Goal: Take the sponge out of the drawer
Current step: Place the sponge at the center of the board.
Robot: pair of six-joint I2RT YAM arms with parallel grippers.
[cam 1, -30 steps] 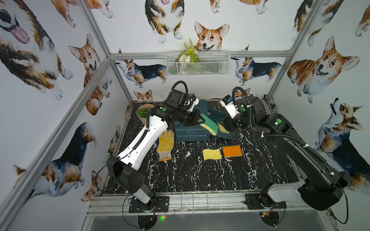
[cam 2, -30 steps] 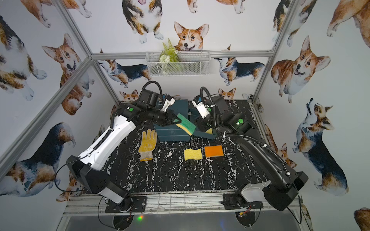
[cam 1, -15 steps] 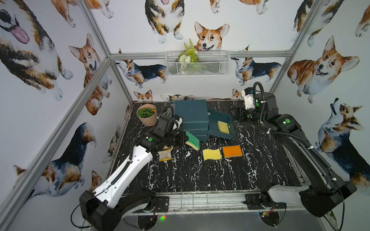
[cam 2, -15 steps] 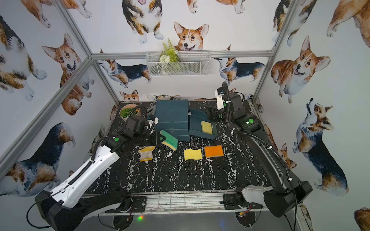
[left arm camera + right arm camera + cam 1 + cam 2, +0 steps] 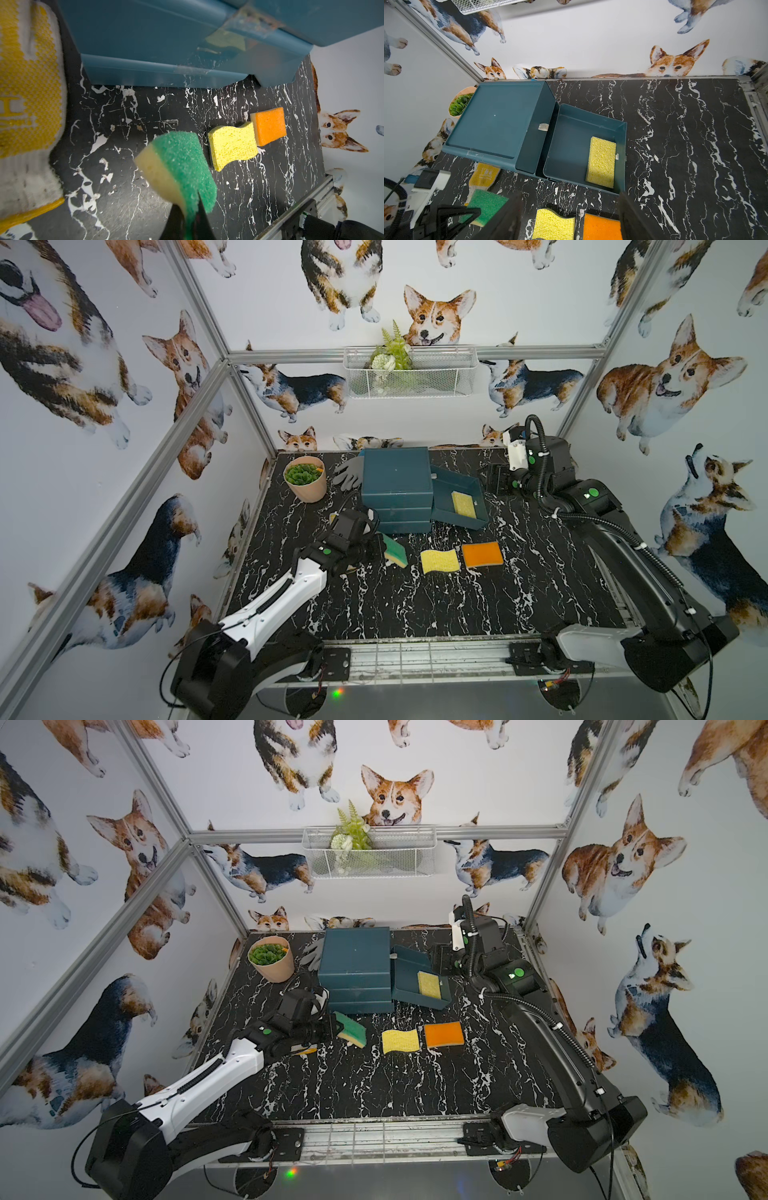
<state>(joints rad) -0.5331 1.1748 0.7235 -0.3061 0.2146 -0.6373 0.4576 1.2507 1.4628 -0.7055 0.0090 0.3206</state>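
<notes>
My left gripper is shut on one end of a green-and-yellow sponge. In both top views this sponge hangs low over the black table, just in front of the blue drawer unit. The unit's drawer stands pulled out to the right. A flat yellow sponge lies inside it. My right gripper is open and holds nothing, behind and to the right of the drawer.
A wavy yellow sponge and an orange sponge lie side by side on the table. A yellow glove lies under my left arm. A grey glove and a plant pot stand at the back left. A wire basket hangs on the back wall.
My left arm has drawn back from the drawer toward the front left, carrying the green sponge down near the table. My right gripper has pulled away from the drawer to the back right.
</notes>
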